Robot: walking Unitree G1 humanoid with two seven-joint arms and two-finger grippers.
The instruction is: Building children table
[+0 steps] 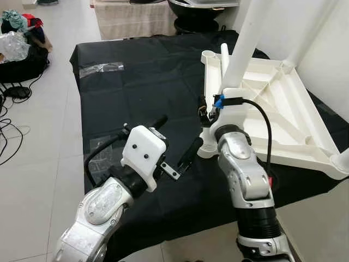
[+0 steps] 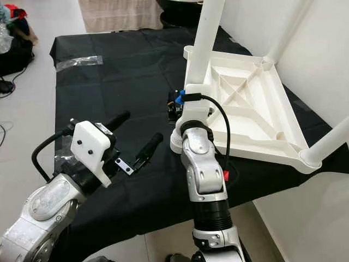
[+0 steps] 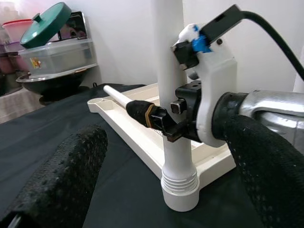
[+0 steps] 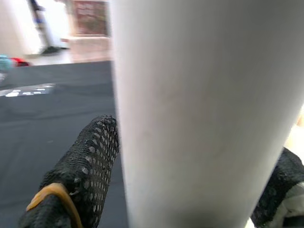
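Note:
A white plastic children's table [image 1: 272, 109] lies upside down on a black cloth [image 1: 142, 82], with its legs pointing up. My right gripper [image 4: 190, 190] is open around the near-left table leg [image 1: 245, 49] just above its threaded base [image 3: 179, 185]. One black finger [image 3: 142, 114] is on one side of the leg, and the other finger [image 4: 280, 190] sits on the opposite side. My left gripper [image 1: 175, 137] hovers open over the cloth, left of that leg, with nothing between its fingers.
Two more legs [image 1: 316, 27] [image 1: 343, 158] stand at the table's right corners, and a short white peg [image 1: 224, 57] at its far-left corner. Clear tape [image 1: 101, 68] lies on the cloth. Bags and cables [image 1: 19, 54] sit on the floor at left. A wall runs along the right.

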